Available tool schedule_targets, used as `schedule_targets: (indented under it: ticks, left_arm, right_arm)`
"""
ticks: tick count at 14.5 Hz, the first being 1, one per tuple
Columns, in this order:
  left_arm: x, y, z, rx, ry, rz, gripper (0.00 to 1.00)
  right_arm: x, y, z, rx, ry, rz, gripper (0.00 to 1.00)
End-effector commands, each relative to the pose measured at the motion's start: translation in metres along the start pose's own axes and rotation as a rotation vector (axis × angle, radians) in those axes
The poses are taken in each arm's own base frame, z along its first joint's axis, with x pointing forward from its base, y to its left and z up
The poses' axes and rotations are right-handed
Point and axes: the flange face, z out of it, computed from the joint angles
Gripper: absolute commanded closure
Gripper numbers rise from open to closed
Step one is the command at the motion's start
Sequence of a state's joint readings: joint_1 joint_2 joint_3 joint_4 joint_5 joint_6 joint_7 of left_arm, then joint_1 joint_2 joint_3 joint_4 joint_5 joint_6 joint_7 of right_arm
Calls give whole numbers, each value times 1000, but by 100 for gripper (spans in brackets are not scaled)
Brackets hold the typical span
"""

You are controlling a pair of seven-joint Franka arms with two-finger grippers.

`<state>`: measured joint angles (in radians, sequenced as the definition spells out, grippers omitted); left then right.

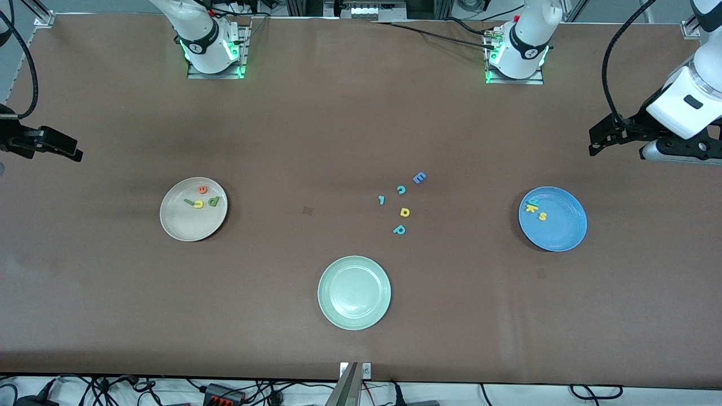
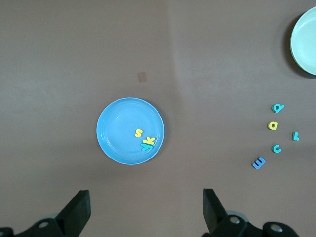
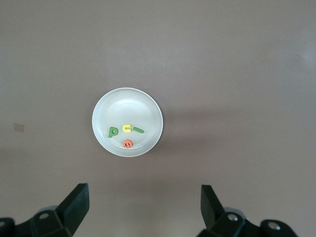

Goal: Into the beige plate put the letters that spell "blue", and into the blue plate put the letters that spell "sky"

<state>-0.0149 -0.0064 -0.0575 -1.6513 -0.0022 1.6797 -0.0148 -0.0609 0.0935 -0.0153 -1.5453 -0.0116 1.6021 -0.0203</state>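
Observation:
The beige plate (image 1: 186,225) holds the orange e (image 1: 202,189), dark green l (image 1: 188,201), yellow u (image 1: 198,204) and light green d (image 1: 213,201). The blue plate (image 1: 564,232) holds the teal y (image 1: 529,201), yellow k (image 1: 532,208) and yellow s (image 1: 542,216). My left gripper (image 1: 601,139) hangs open and empty high over bare table beside the blue plate (image 2: 118,133). My right gripper (image 1: 59,148) hangs open and empty high over bare table beside the beige plate (image 3: 123,108). Both arms wait at the table's ends.
A pale green plate (image 1: 354,292) lies empty near the front edge. Between the beige plate and the blue plate lie loose letters: a blue E (image 1: 419,178), teal c (image 1: 401,189), a small teal piece (image 1: 382,199), a yellow round letter (image 1: 404,212) and a teal p (image 1: 399,229).

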Motion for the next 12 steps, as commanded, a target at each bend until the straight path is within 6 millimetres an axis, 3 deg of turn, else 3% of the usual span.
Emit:
schedule_targets:
  ticks: [1,8,12]
  left_arm:
    - [-5,1,-8,-12,8,12,0]
    - [-3,3,-14,-19,22,13,0]
    - [-3,3,-14,-19,22,13,0]
  right_arm:
    - [-7,0,-1,-17,17,-3,0]
    - [-13,-10,-4,-20,26,-28,0]
    - [-11,-9,6,-20,18,-16,0]
